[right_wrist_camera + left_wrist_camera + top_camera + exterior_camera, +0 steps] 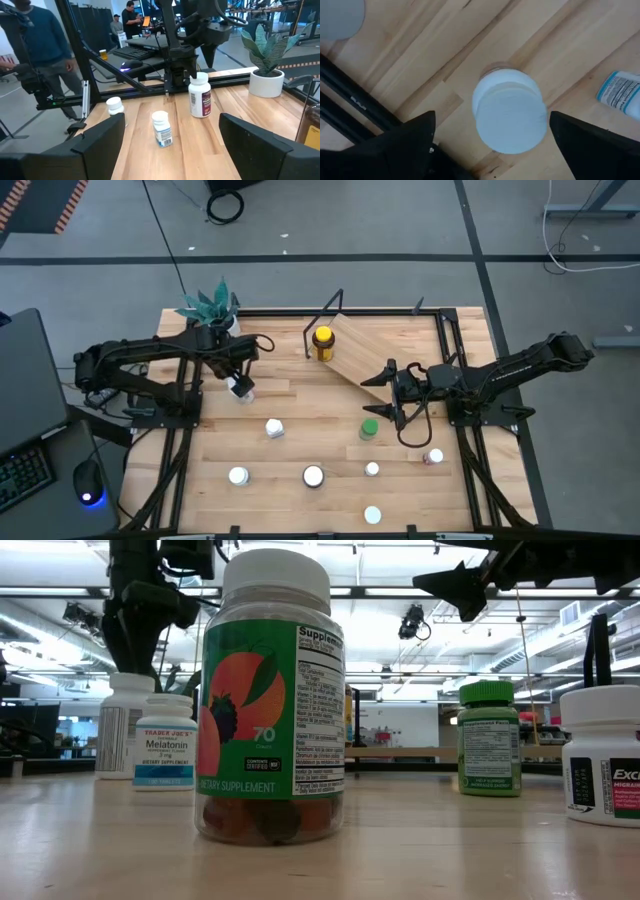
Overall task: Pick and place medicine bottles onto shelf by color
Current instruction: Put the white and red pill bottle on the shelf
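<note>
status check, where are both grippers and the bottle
Left gripper open, above white-capped bottle. Right gripper open, empty, near shelf. Nothing in the way.

Near the top centre of your high view, the amber bottle [322,345] wears a yellow cap and stands on the pale-wood shelf [375,348], whose frame is thin black wire. Right of centre sits a green-capped bottle [369,429]; in the low view its label is green too. At lower right, a pinkish-purple bottle [434,456] has a white top. The white-capped bottle [240,388] at upper left carries a dark red label in the right wrist view. Centre of the low view, the gummy jar [272,700] shows a green label with an orange fruit, dark berry and white cap. The tabletop [300,415] is light striped wood. Both arms are black.
</note>
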